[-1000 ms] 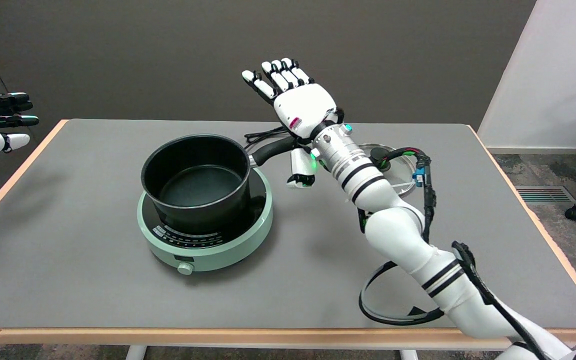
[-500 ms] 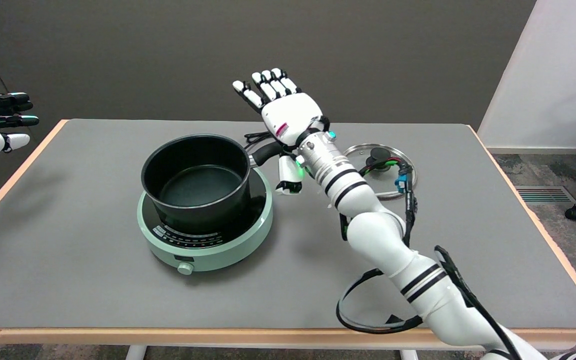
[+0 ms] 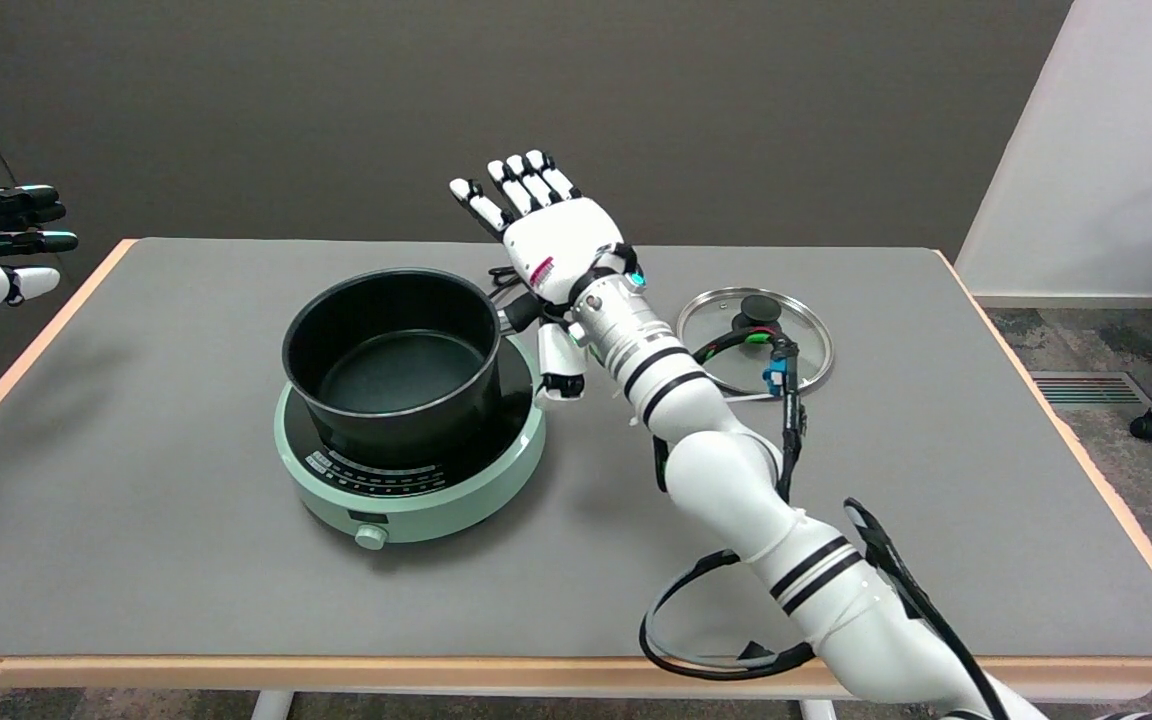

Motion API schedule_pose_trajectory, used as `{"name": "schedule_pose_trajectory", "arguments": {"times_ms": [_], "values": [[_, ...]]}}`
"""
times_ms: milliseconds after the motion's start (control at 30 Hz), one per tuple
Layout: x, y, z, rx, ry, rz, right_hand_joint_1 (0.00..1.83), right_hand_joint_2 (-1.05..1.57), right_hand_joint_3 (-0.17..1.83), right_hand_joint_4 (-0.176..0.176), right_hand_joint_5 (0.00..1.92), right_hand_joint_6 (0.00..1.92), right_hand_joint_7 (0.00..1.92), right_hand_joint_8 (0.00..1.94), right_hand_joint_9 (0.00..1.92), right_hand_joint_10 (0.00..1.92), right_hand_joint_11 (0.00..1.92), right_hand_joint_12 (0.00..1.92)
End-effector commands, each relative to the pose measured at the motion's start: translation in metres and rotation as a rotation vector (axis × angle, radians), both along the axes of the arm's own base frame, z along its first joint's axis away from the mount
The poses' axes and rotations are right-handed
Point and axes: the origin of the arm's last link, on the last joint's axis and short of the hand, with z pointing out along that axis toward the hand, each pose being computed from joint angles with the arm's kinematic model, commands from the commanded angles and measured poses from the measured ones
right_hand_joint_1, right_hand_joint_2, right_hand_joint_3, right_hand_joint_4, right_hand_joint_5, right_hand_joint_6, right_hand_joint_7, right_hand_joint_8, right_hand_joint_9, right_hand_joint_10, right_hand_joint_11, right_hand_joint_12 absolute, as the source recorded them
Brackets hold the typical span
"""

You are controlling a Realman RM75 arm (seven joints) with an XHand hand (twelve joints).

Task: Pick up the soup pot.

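We are positioning the open hand over the pot handle, holding nothing; next we should be lowering and closing around it.

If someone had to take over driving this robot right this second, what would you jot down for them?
Right hand: open, holding nothing, fingers spread, poised over the pot's handle.
Soup pot: empty, sitting on the green cooker, handle pointing toward the hand.
Glass lid: lying flat on the table, to the right of the arm.
Done: the hand is at the handle.
Left: close the fingers around the handle, then lift the pot off the cooker.
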Motion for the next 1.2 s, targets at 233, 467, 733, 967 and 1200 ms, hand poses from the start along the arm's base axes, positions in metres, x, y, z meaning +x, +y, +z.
{"name": "schedule_pose_trajectory", "arguments": {"times_ms": [233, 467, 733, 967, 1200], "values": [[0.004, -0.007, -0.001, -0.049, 0.031, 0.009, 1.12, -1.0, 1.3, 0.176, 0.0, 0.0, 0.0, 0.0, 0.0, 0.0, 0.0, 0.0], [0.004, -0.013, 0.002, -0.064, 0.042, 0.008, 1.12, -0.99, 1.27, 0.176, 0.0, 0.0, 0.0, 0.0, 0.0, 0.0, 0.0, 0.0], [0.0, -0.015, 0.002, -0.07, 0.045, 0.002, 1.12, -0.99, 1.19, 0.176, 0.0, 0.0, 0.0, 0.0, 0.0, 0.0, 0.0, 0.0], [-0.003, -0.015, 0.0, -0.069, 0.044, -0.004, 1.12, -0.95, 1.02, 0.176, 0.0, 0.0, 0.0, 0.0, 0.0, 0.0, 0.0, 0.0], [-0.005, -0.02, -0.001, -0.078, 0.045, -0.003, 1.12, -1.01, 1.12, 0.176, 0.01, 0.01, 0.01, 0.01, 0.01, 0.01, 0.01, 0.01]]}}
